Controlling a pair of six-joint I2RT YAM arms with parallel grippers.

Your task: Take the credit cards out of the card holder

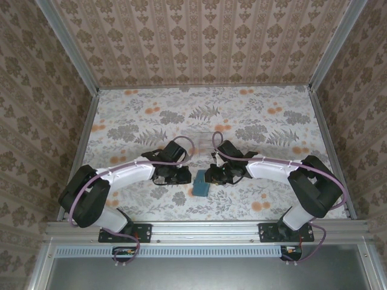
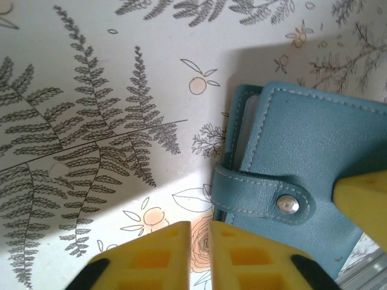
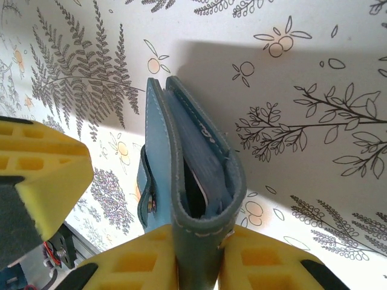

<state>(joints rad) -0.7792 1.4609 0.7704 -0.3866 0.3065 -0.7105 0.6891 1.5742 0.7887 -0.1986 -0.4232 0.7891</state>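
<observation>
The blue card holder (image 1: 201, 183) stands on edge on the floral table between both grippers. Its snap strap (image 2: 266, 199) is fastened. My right gripper (image 3: 198, 254) is shut on the holder's near end (image 3: 193, 175), yellow pads pressing both panels. A thin pale edge of the credit cards (image 3: 202, 188) shows inside the pocket; the rest of them is hidden. My left gripper (image 2: 201, 241) hovers just beside the strap side of the holder (image 2: 302, 145), its jaws a narrow slit apart with nothing between them. From above, the left gripper (image 1: 180, 176) and right gripper (image 1: 214, 176) flank the holder.
A clear plastic tray (image 1: 202, 138) lies on the table just beyond the grippers. Patterned walls close in the table on three sides. A metal rail (image 1: 205, 228) runs along the near edge behind the arm bases.
</observation>
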